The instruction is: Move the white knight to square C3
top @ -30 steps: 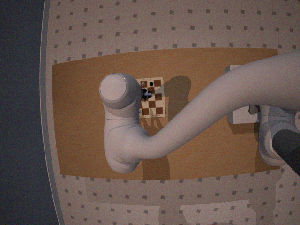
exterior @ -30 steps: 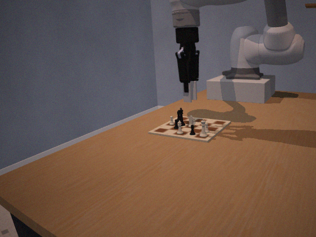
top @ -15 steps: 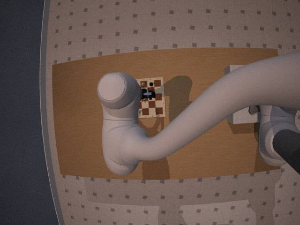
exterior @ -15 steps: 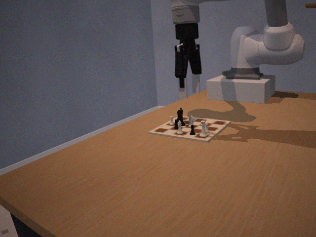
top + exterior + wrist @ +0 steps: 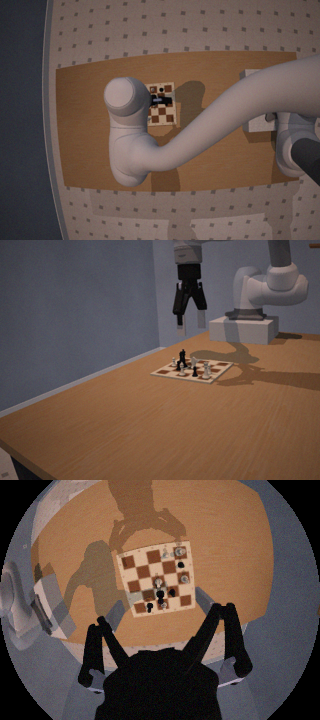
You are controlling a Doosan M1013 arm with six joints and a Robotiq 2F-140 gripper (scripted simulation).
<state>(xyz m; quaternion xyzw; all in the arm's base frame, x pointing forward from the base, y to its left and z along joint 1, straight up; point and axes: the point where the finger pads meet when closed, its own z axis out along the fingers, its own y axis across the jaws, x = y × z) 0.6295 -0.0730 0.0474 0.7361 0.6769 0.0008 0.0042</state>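
Observation:
The small chessboard lies on the wooden table. The white knight stands near the board's middle among several black and white pieces. It is too small for me to tell whether it is quite upright. My gripper is open and empty. It hangs high above the board, roughly over the knight. In the top view the arm hides the board's left part, and the gripper hides the pieces under it. In the wrist view I cannot tell the pieces apart.
A black king and a white queen are the tallest pieces near the knight. The arm's white pedestal stands on the table beyond the board. A wall runs along the table's left side in the exterior view.

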